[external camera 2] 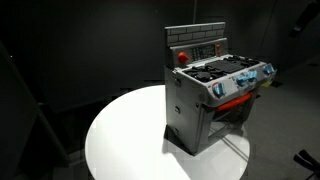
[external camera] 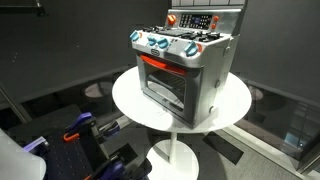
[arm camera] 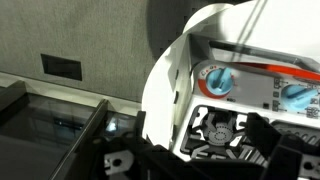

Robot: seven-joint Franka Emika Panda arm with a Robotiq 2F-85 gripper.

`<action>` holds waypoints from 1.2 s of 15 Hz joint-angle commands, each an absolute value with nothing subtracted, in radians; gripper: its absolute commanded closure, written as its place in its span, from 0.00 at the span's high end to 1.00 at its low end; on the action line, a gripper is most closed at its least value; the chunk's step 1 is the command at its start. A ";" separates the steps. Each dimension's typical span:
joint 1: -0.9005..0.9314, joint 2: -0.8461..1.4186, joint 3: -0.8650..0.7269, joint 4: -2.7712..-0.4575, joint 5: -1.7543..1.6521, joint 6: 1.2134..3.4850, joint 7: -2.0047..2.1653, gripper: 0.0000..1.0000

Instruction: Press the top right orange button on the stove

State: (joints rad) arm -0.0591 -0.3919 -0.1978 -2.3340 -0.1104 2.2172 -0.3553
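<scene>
A silver toy stove (external camera: 190, 70) stands on a round white table (external camera: 130, 100); it shows in both exterior views, here too (external camera 2: 205, 100). Its back panel carries orange buttons, one at the left end (external camera: 171, 19) and one further right (external camera: 214, 20). One button shows red-orange in an exterior view (external camera 2: 182, 56). In the wrist view I see the stove top from above, with a burner (arm camera: 220, 128) and blue knobs, one on an orange ring (arm camera: 218, 80). My gripper (arm camera: 200, 150) is open, its dark fingers spread either side of the burner, above it. The back-panel buttons are out of the wrist view.
The table's white rim (external camera 2: 110, 130) surrounds the stove. Dark curtains hang behind. Blue and black gear (external camera: 85, 130) sits on a raised stand beside the table. A dark glass wall stands beyond the table edge.
</scene>
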 commanded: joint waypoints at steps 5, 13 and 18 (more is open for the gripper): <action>-0.054 -0.219 -0.155 -2.257 -0.079 2.405 -0.278 1.00; -0.058 -0.030 -0.115 -2.127 -0.082 2.502 -0.198 1.00; -0.058 0.058 -0.095 -2.042 -0.084 2.510 -0.160 1.00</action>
State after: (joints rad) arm -0.0521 0.0013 -0.1096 -2.1157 -0.0975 2.5119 -0.1873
